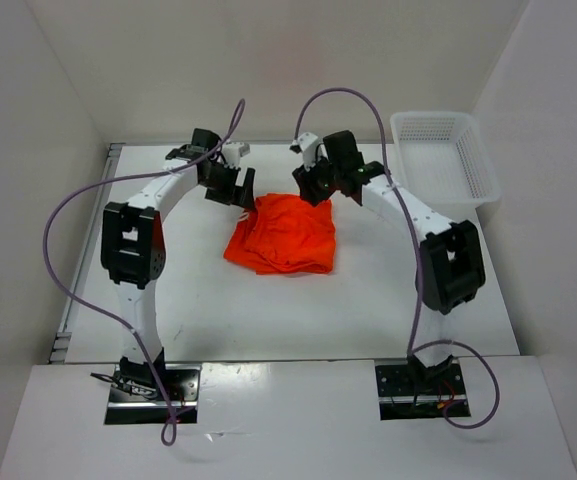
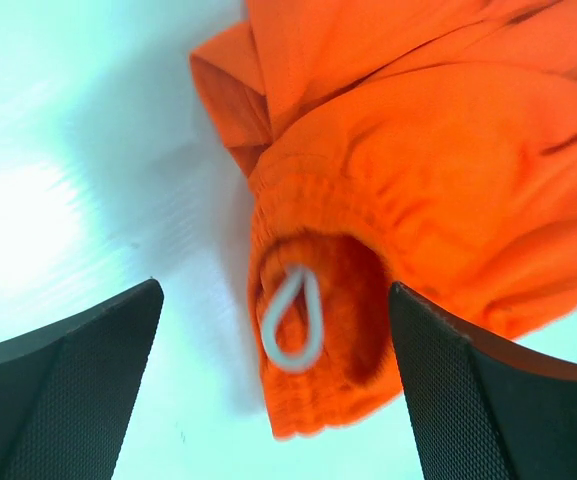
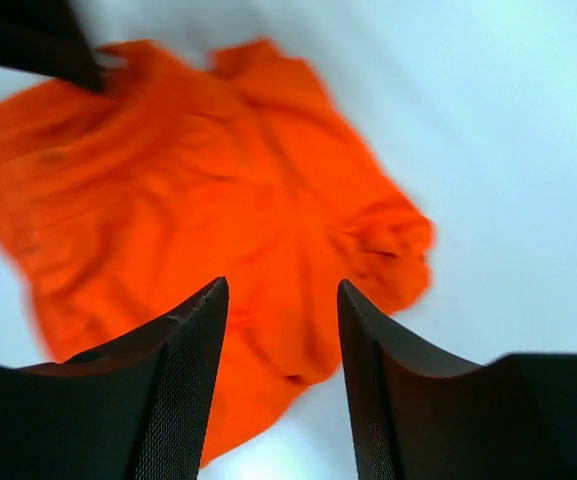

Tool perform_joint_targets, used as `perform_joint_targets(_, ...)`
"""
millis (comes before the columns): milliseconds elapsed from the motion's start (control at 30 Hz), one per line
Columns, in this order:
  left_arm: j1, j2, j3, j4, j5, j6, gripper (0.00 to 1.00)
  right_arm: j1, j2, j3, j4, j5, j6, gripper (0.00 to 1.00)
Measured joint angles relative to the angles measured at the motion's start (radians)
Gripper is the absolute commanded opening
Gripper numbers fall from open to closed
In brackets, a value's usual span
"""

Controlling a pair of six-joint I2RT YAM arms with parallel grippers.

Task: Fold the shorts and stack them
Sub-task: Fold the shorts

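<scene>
Left gripper (image 2: 275,288) fingers spread wide, empty, above the waistband (image 2: 338,200) (its drawstring (image 2: 290,318) loop shows in this wrist view). The shorts (image 1: 283,235) lie bunched mid-table, long axis left-right, waistband far-left. Right gripper (image 3: 280,285) fingers apart, empty.

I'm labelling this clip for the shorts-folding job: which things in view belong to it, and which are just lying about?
Part of the job: orange shorts with white drawstring; left end effector and right end effector, both open, at their far edge.
Just lying about: white mesh basket, far right on the table.
</scene>
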Motion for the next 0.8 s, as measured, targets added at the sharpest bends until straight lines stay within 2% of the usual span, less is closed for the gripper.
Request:
perform_joint_targets(133,-0.009,-0.127,-0.031,-0.007,-0.034,0.000,1.00,-0.097,0.146,0.054,0.025,0.029,0.018,0.48)
perform_joint_targets(300,-0.071,-0.247,-0.123,-0.029,-0.021,0.002,0.97,-0.125,0.275,0.057,0.014,0.049,0.008,0.48)
perform_joint_targets(500,-0.121,-0.224,-0.298,-0.041,-0.049,0.002,0.95,-0.121,0.320,0.088,0.012,0.047,-0.008,0.48)
perform_joint_targets(667,-0.119,-0.180,-0.326,-0.037,-0.087,0.001,0.95,-0.121,0.322,0.096,0.015,0.048,-0.021,0.46)
perform_joint_targets(700,-0.120,-0.176,-0.326,-0.033,-0.090,0.001,0.93,-0.121,0.322,0.096,0.015,0.048,-0.022,0.46)
perform_joint_targets(767,-0.126,-0.169,-0.326,-0.023,-0.090,0.000,0.81,-0.121,0.323,0.096,0.015,0.048,-0.026,0.46)
perform_joint_targets(800,-0.130,-0.163,-0.326,-0.016,-0.091,0.000,0.65,-0.121,0.323,0.096,0.015,0.048,-0.029,0.46)
